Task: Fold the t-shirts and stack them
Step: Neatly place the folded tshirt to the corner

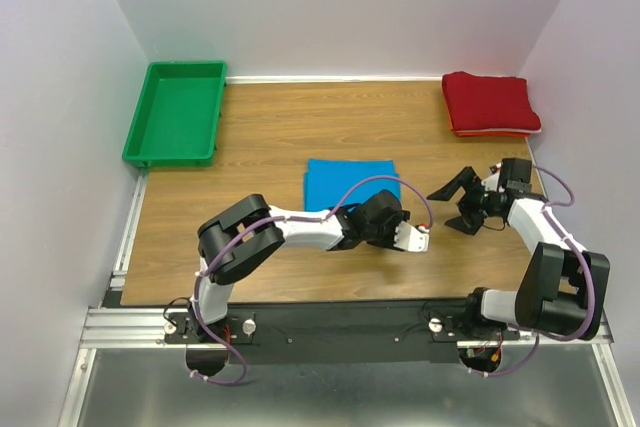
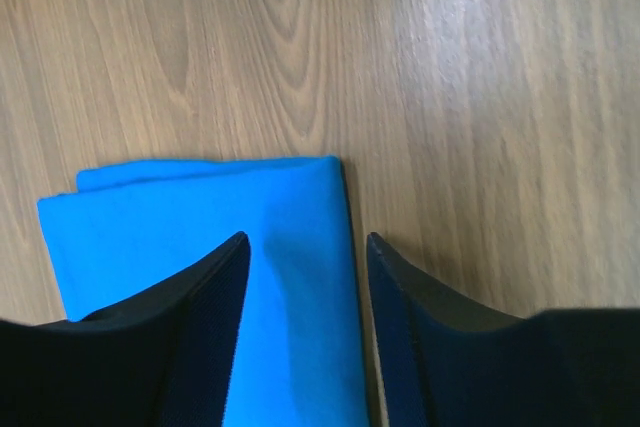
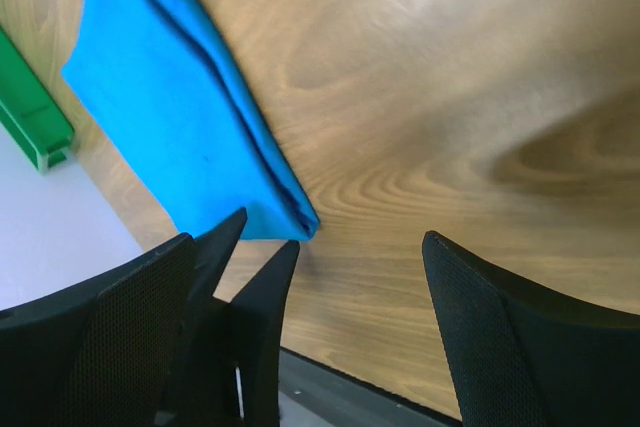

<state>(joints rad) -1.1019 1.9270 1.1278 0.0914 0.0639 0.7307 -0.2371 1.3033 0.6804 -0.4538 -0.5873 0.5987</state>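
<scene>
The blue shirt (image 1: 350,183) and red shirt (image 1: 489,102) are folded, not stacked. The blue edge is straddled by the part-spread left gripper (image 2: 305,239); the right gripper (image 1: 445,209) is spread wide.

Above the black base plate (image 1: 340,317), the left arm (image 1: 305,227) and right arm (image 1: 530,215) are wearing white links between bulky black joints, each trailing a looping purple cable (image 1: 372,183); their black tapered fingers (image 2: 190,317) are showing a mesh texture.
</scene>
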